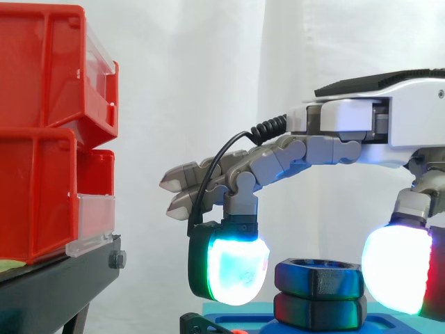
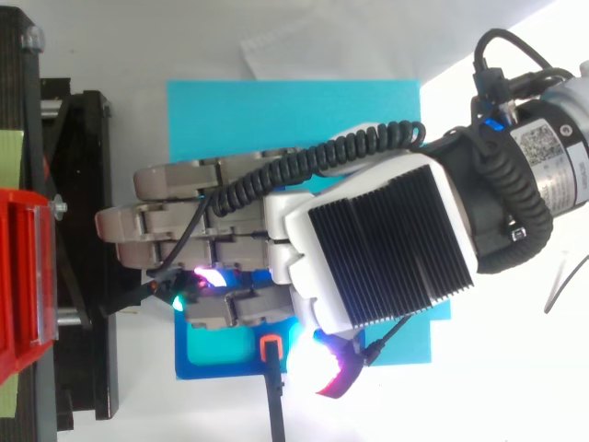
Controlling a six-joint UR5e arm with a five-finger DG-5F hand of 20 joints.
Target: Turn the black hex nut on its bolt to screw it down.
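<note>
Though stacked red bins [image 1: 42,90] hide contents, hand [image 1: 417,118] flanks hex nut [image 1: 318,273].

The hand [image 1: 403,122] hovers palm-down, fingers [image 1: 278,156] mostly outstretched, one finger and thumb hanging apart.

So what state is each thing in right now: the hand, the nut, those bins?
hand: open, glowing pads hanging either side of the nut, not clamped.
black hex nut: level, ungripped, sitting on a second black hex piece.
red bins: stacked on the black stand.
</note>
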